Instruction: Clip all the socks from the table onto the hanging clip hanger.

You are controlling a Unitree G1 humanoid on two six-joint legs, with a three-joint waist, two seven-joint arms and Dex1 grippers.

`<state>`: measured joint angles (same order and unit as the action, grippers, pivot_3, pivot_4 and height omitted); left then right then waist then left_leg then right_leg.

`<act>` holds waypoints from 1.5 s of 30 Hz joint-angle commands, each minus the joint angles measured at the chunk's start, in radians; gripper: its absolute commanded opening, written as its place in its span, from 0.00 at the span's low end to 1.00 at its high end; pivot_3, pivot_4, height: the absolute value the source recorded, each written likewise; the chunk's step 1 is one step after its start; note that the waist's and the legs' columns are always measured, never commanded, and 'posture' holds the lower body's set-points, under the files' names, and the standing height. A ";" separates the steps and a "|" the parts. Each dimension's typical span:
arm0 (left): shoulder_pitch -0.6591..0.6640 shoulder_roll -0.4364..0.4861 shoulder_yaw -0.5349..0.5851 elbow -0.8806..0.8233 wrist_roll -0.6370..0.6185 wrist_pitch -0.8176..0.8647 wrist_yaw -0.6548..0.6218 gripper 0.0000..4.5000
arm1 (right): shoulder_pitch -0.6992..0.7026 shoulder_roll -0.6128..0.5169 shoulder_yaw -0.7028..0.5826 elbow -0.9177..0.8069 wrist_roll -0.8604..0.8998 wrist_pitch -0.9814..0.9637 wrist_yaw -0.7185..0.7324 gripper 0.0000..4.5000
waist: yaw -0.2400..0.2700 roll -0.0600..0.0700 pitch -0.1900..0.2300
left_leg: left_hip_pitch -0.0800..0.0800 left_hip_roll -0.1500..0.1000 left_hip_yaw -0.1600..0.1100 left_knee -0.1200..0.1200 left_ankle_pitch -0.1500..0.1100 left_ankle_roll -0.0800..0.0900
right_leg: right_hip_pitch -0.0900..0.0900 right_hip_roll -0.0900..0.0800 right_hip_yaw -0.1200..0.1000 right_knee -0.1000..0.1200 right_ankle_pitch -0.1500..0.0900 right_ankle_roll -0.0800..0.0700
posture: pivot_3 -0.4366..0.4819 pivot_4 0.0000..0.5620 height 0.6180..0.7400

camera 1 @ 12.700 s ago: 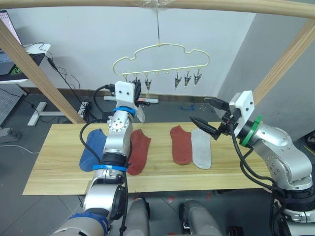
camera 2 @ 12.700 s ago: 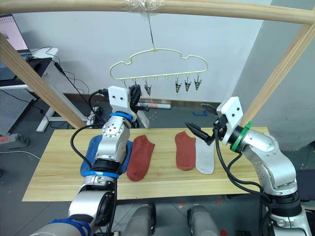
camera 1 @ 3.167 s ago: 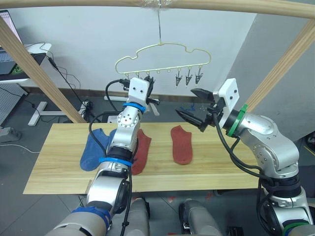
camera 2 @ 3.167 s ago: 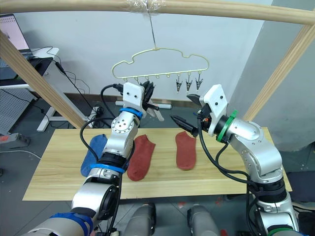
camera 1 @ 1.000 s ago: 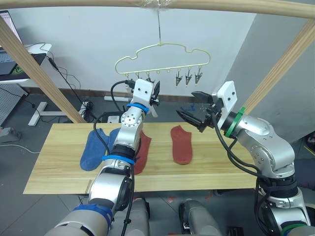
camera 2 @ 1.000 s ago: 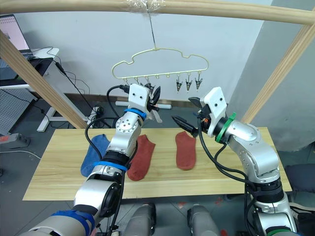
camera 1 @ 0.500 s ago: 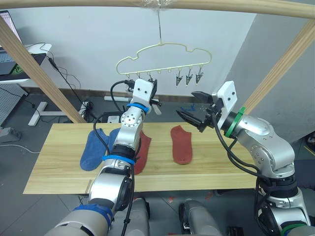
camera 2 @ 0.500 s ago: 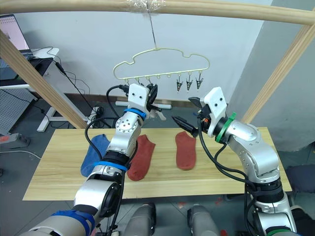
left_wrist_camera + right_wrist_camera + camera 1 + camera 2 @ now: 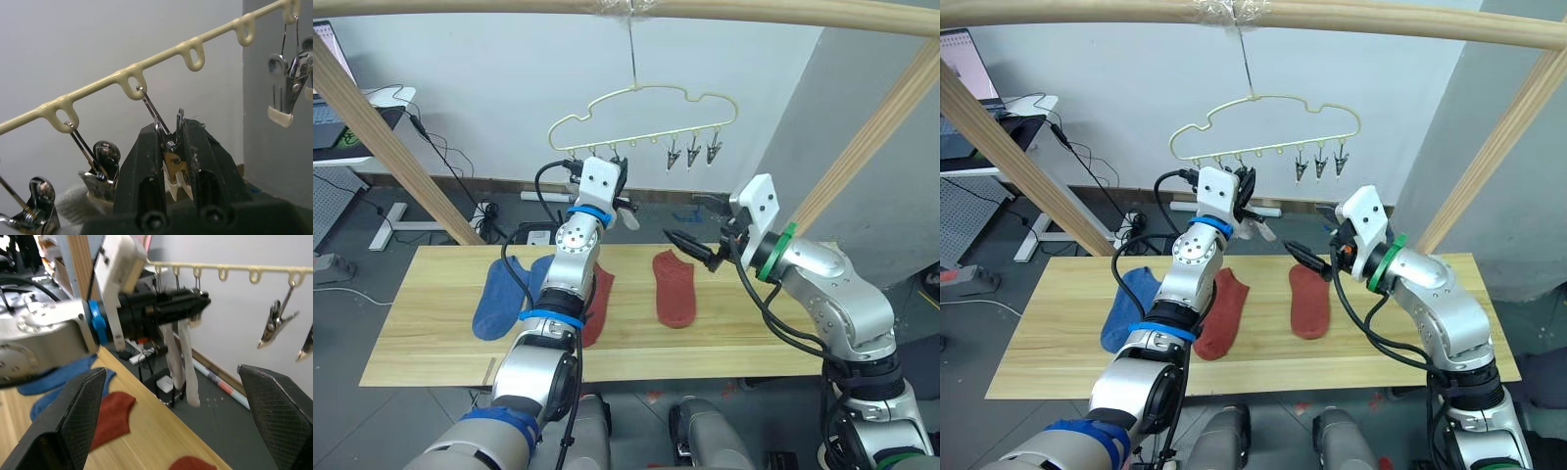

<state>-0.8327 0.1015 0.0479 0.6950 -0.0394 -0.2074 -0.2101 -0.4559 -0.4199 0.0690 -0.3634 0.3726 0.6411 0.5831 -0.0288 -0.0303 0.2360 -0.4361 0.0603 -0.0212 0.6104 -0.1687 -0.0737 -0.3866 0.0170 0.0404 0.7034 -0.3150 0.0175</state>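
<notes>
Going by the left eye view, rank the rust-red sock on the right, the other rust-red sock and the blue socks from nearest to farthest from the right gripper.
1. Rust-red sock on the right, just below the right gripper.
2. Left rust-red sock, mid-table beside the left arm.
3. Blue socks, at the table's left.

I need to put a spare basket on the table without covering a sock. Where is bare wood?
The table is bare right of the right-hand rust-red sock, toward its right end, and left of the blue sock. The middle is crowded: the other rust-red sock and the left arm.
</notes>
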 commanded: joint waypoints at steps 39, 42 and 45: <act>-0.011 0.005 -0.012 -0.058 0.023 -0.022 0.022 0.49 | -0.091 0.041 -0.040 -0.064 0.082 -0.002 -0.032 1.00 | 0.000 0.000 0.000 | 0.000 0.000 0.000 0.001 0.000 0.000 | 0.000 0.000 0.000 0.002 0.000 0.000 | 0.44 0.32 1.00; -0.014 0.004 -0.012 -0.055 0.020 -0.024 0.021 0.49 | -0.090 0.039 -0.040 -0.064 0.083 0.002 -0.033 1.00 | 0.000 0.000 0.000 | 0.000 0.000 0.000 0.001 0.000 0.000 | 0.000 0.000 0.000 0.002 0.000 0.000 | 0.44 0.32 1.00; -0.015 0.003 -0.012 -0.055 0.019 -0.025 0.021 0.40 | -0.086 0.038 -0.040 -0.066 0.084 0.002 -0.034 1.00 | 0.000 0.000 0.000 | 0.000 0.000 0.000 0.001 0.000 0.000 | 0.000 0.000 0.000 0.002 0.000 0.000 | 0.44 0.32 1.00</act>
<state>-0.8199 0.1079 0.0427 0.6653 -0.0219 -0.2072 -0.1882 -0.5311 -0.3771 0.0478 -0.3974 0.4446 0.6482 0.5542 -0.0289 -0.0303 0.2359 -0.4359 0.0603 -0.0214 0.6111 -0.1686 -0.0738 -0.3868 0.0169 0.0403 0.7053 -0.3150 0.0175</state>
